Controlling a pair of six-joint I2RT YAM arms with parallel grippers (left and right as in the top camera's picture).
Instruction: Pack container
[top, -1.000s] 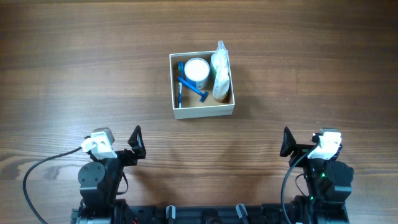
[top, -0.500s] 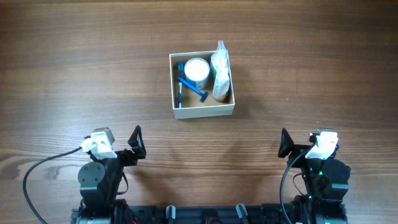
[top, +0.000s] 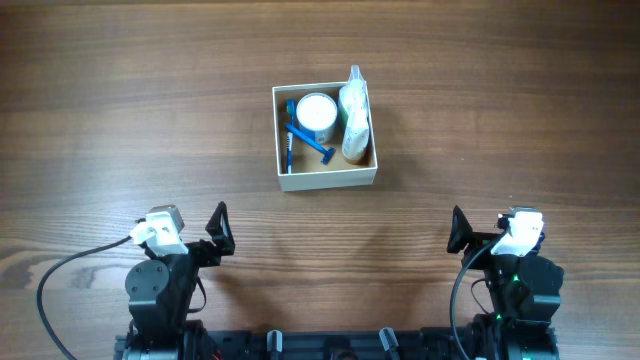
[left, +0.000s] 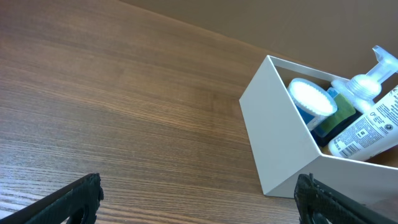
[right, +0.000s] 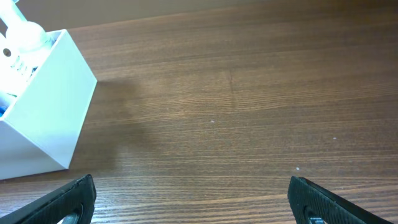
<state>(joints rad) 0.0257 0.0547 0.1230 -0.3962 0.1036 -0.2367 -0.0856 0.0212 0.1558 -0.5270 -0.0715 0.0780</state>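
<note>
Overhead, container sits well ahead of both jaws, spread wide, empty; inside, seemingly a razor.

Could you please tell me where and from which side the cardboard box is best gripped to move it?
On the container, I would pinch the near wall from above, one finger inside, one outside: it is thin and upright, and the floor behind it looks bare, while the jar, razor and bottle crowd the rest.
</note>
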